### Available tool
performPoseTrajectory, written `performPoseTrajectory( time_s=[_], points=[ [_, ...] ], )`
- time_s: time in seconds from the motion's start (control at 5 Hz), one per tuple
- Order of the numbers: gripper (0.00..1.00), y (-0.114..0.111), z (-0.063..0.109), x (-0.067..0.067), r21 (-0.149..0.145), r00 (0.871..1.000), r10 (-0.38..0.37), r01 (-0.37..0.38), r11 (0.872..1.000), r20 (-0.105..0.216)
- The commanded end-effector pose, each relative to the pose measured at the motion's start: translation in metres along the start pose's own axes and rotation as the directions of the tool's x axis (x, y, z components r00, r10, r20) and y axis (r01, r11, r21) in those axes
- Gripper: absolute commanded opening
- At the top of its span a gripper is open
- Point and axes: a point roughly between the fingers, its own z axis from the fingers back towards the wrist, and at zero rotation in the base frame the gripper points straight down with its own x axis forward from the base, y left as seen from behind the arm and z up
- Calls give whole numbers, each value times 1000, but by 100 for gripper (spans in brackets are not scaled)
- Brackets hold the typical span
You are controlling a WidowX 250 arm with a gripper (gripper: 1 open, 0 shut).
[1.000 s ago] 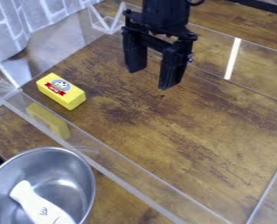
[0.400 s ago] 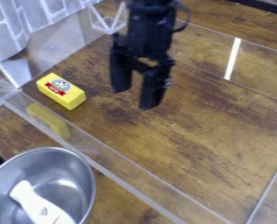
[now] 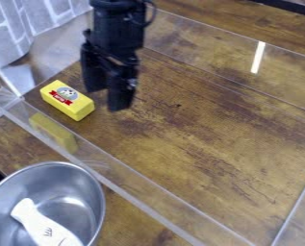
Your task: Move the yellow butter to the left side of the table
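Note:
The yellow butter is a small yellow block with a red and white label, lying on the wooden table near its left edge. My black gripper hangs just to the right of the block, pointing down, its two fingers spread apart with nothing between them. A small gap separates the left finger from the butter.
A clear acrylic wall runs along the front and left edges of the table. Below it at the bottom left sits a metal bowl with a white utensil inside. A patterned cloth lies at the top left.
The gripper has travelled left and slightly toward the camera, from the upper middle of the table to right beside the butter. The jaws stayed open. The butter has not moved.

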Motion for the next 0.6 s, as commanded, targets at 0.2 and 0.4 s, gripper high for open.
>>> performPoseTrajectory(
  time_s=[0.2,0.4],
  points=[
    [100,36,4,3,50,996,-83,82,995,24],
    [100,48,-4,4,67,988,-152,151,986,7]
  ],
)
